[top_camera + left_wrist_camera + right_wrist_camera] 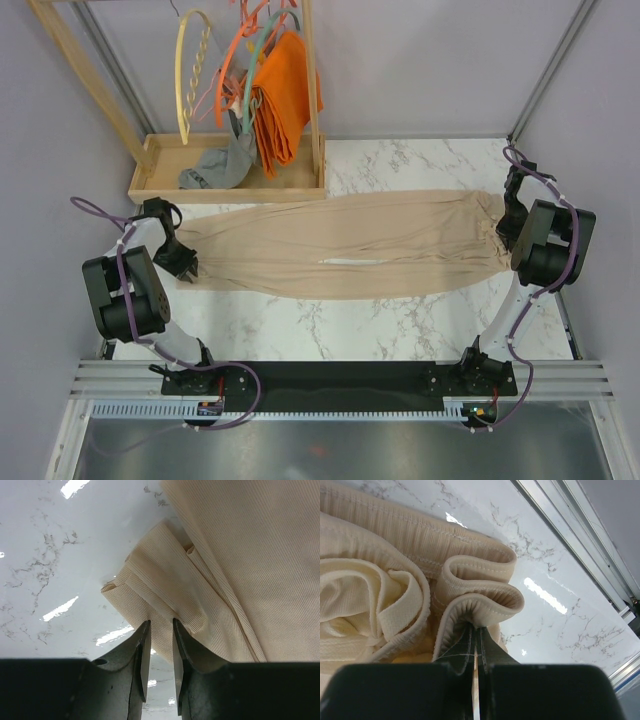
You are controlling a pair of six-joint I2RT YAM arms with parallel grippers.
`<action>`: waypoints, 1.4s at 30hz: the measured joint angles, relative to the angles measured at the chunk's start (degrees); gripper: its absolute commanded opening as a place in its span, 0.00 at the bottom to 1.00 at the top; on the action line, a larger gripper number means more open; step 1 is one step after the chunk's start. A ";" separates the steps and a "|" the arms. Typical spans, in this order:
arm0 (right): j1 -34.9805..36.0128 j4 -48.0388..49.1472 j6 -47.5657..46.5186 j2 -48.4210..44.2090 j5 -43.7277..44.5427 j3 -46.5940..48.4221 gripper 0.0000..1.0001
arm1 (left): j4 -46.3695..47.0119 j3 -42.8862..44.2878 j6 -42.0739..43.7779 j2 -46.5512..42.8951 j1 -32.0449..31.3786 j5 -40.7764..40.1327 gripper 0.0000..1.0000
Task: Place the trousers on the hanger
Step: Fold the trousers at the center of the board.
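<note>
The beige trousers [350, 245] lie stretched flat across the marble table, waist at the right and leg ends at the left. My right gripper [508, 225] is shut on the bunched elastic waistband [480, 597]; its jaws [476, 627] pinch a fold of it. My left gripper [186, 263] sits at the leg ends. In the left wrist view its jaws [161, 624] stand a little apart, tips at the edge of the folded leg hem [150, 587], with the table showing between them. The cream hanger [195, 75] with the twisted bar hangs on the rack at the back left.
A wooden rack with a tray base [150, 185] stands at the back left, just behind the trousers. It holds orange hangers [232, 70], a teal hanger [252, 75], an orange cloth [285, 95] and a small grey garment [215, 168]. A metal frame rail [580, 525] runs along the right.
</note>
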 measured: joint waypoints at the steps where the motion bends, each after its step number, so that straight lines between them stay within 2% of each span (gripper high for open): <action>1: 0.00 0.00 0.00 0.02 0.00 0.02 0.00 | 0.11 0.02 0.00 0.00 0.02 -0.02 0.31; 18: 0.00 -0.33 0.00 0.66 -0.09 0.83 0.00 | 0.98 1.38 0.00 1.99 0.50 -0.22 0.31; 21: 0.00 -0.33 0.00 0.68 -0.15 0.85 0.00 | 1.62 2.03 0.00 3.23 0.50 -0.24 0.28; 24: 0.02 -0.33 0.00 0.68 -0.17 0.85 0.00 | 2.29 2.38 0.00 4.15 0.50 -0.26 0.21; 27: 0.00 -0.33 0.00 0.68 -0.17 0.85 0.00 | 2.36 2.75 0.00 4.70 0.50 -0.22 0.13; 28: 0.00 -0.33 0.00 0.68 -0.17 0.85 0.00 | 2.40 2.82 0.00 4.74 0.50 -0.22 0.05; 29: 0.00 -0.33 0.00 0.68 -0.17 0.85 0.00 | 2.40 2.86 -0.07 4.74 0.50 -0.22 0.02; 36: 0.02 -0.33 0.00 0.85 -0.11 0.85 0.00 | 2.32 2.62 0.00 3.98 0.50 -0.33 0.02; 42: 0.07 -0.35 0.07 0.85 1.29 0.55 0.00 | -0.11 -2.51 -1.42 -5.11 0.50 -2.78 0.02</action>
